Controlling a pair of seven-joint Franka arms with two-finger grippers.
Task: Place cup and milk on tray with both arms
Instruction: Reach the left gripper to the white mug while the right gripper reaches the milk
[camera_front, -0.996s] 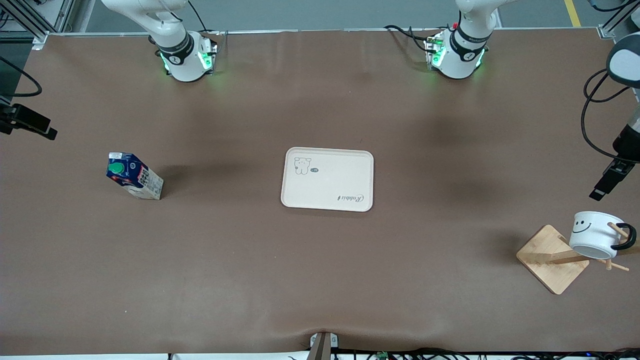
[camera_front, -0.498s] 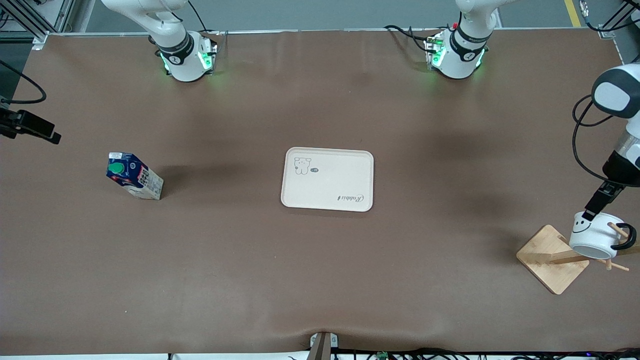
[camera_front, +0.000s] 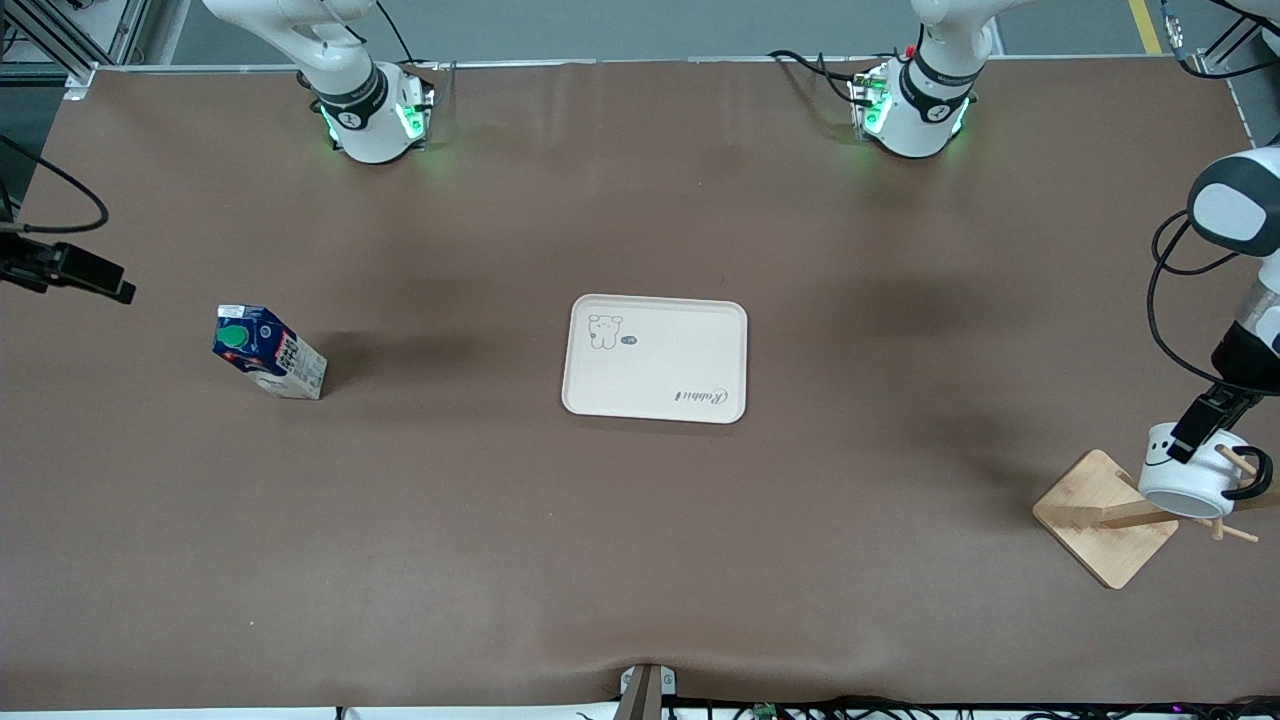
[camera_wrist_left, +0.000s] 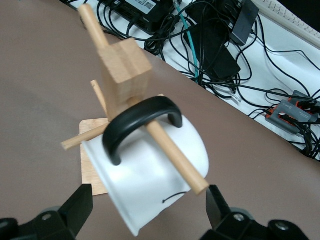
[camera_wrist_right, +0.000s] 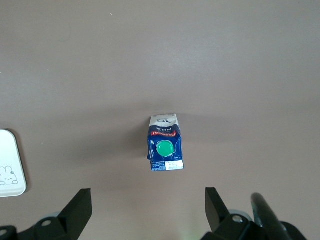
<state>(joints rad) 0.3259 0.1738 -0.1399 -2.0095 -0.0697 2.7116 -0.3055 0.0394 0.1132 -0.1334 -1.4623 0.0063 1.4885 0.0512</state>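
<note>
The cream tray (camera_front: 655, 395) lies mid-table. The milk (camera_front: 268, 352), a dark blue carton with a green cap, stands toward the right arm's end; in the right wrist view the milk (camera_wrist_right: 165, 145) sits below, with a tray corner (camera_wrist_right: 10, 172) at the edge. My right gripper (camera_front: 110, 285) (camera_wrist_right: 146, 207) hovers open and empty over the table beside the milk. The white cup (camera_front: 1190, 485) hangs by its black handle (camera_wrist_left: 142, 120) on a peg at the left arm's end. My left gripper (camera_front: 1200, 430) (camera_wrist_left: 146, 210) is open, its fingers either side of the cup (camera_wrist_left: 150, 175), gaps showing.
The cup's wooden rack has a square base (camera_front: 1100, 520), a post (camera_wrist_left: 122, 67) and thin pegs (camera_wrist_left: 175, 155) sticking out, one through the handle. Cables and boxes (camera_wrist_left: 225, 45) lie off the table edge past the rack.
The left gripper has come down from above the rack to the cup, its fingers now around the cup. The right gripper has drifted a little toward the milk.
</note>
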